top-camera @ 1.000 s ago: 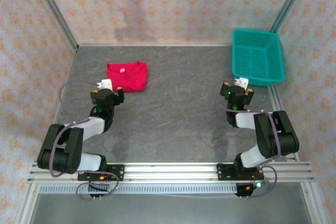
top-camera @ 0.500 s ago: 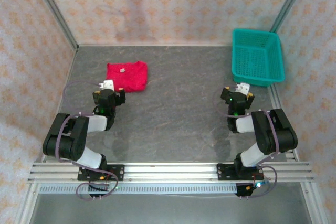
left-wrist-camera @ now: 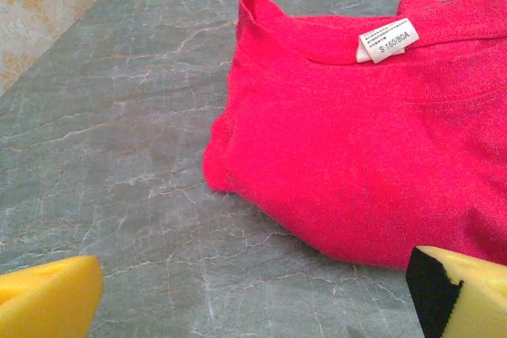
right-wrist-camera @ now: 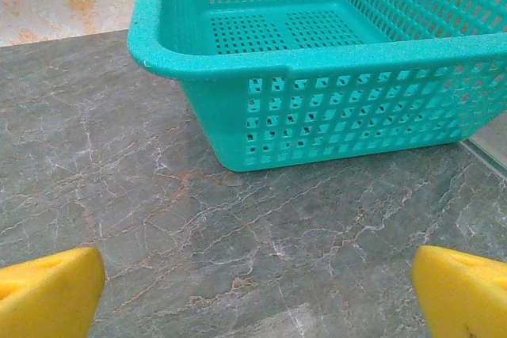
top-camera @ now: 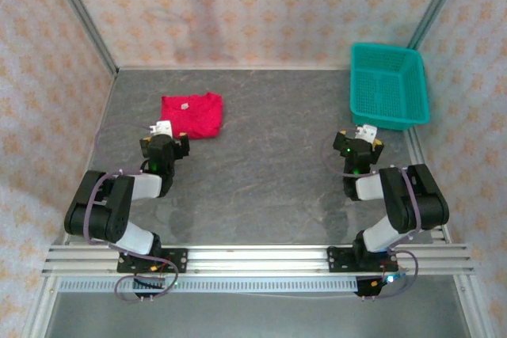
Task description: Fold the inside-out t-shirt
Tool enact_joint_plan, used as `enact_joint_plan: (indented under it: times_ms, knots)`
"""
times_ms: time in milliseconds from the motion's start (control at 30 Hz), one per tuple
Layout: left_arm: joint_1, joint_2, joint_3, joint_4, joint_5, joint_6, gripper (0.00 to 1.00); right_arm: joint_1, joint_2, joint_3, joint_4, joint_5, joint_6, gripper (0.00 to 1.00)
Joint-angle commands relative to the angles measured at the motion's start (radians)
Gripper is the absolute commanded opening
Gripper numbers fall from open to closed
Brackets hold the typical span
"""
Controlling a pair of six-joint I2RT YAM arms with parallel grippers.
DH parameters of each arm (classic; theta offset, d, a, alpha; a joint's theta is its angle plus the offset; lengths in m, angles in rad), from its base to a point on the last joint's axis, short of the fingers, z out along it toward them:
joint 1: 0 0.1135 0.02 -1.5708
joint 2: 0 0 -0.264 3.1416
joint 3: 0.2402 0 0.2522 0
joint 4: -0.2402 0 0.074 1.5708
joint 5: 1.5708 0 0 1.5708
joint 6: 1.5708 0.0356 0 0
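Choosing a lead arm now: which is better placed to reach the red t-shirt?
Left, likely. The left tool, open, sits just short of the red t-shirt, straight ahead in its wrist view; the right tool faces the teal basket instead.

Red t-shirt [top-camera: 192, 115], folded bundle, white tag [left-wrist-camera: 388, 39] up, far-left tabletop

T-shirt [top-camera: 192, 115] on table [top-camera: 269, 164], far left, just ahead of my left gripper [top-camera: 163, 138]; basket [top-camera: 388, 89] at far right, ahead of my right gripper [top-camera: 358, 138].
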Motion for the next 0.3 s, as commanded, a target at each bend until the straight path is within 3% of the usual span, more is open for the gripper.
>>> enact_joint_plan:
  times_ms: [0, 267]
  knots:
    - [0.011, 0.002, 0.021, 0.032, 0.004, 0.005, 1.00, 0.001, 0.008, 0.024, 0.006, 0.003, 0.001, 0.99]
    - [0.012, 0.001, 0.021, 0.033, 0.004, 0.005, 1.00, -0.010, 0.003, 0.031, -0.012, -0.009, 0.012, 0.99]
